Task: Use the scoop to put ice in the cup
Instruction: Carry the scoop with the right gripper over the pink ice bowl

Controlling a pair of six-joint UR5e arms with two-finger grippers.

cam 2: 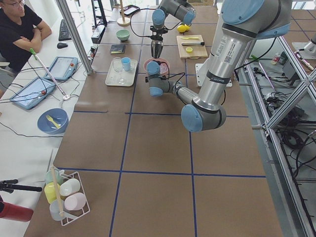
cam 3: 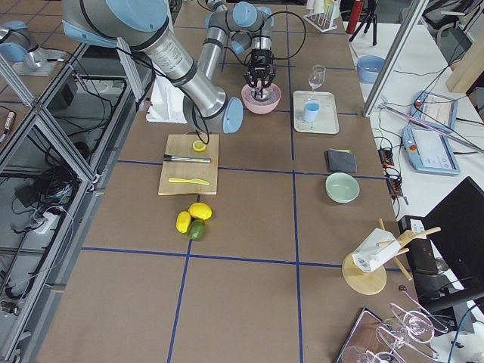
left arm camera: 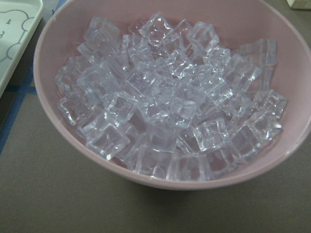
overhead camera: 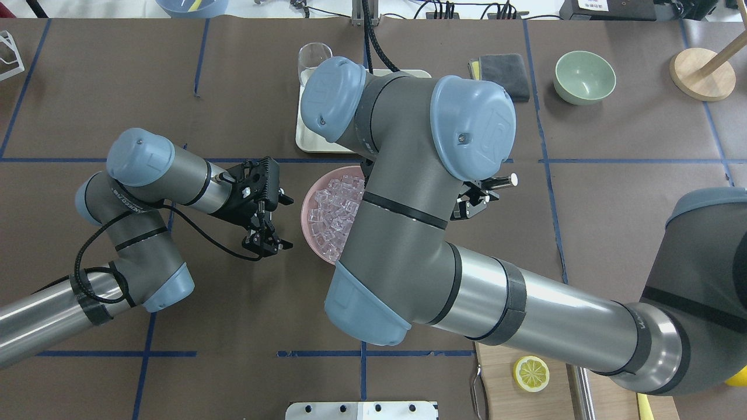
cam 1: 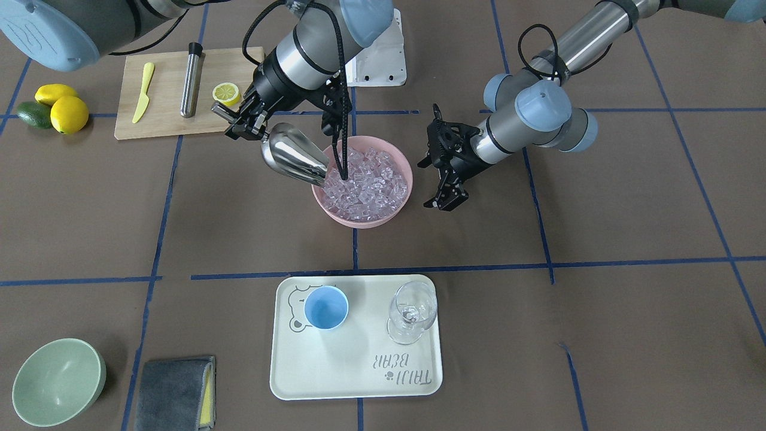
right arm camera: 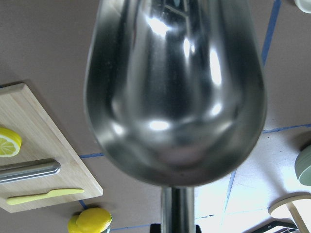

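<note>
The ice (cam 1: 368, 179) fills a pink bowl (cam 1: 402, 164) at the table's middle; it also shows in the left wrist view (left arm camera: 165, 97) and the overhead view (overhead camera: 330, 213). My right gripper (cam 1: 246, 124) is shut on the rod handle of the steel scoop (cam 1: 293, 157). The scoop tilts down with its mouth above the bowl's rim, clear of the ice. Its trough (right arm camera: 175, 87) looks empty. My left gripper (cam 1: 432, 183) is open and empty beside the bowl, low over the table. The light-blue cup (cam 1: 326, 307) stands empty on a cream tray (cam 1: 356, 365).
A clear wine glass (cam 1: 412, 311) stands on the tray beside the cup. A cutting board (cam 1: 167, 120) holds a steel cylinder (cam 1: 191, 78), a yellow knife (cam 1: 143, 90) and a half lemon (cam 1: 227, 93). Lemons (cam 1: 66, 111), a green bowl (cam 1: 58, 381) and a grey cloth (cam 1: 175, 392) lie farther off.
</note>
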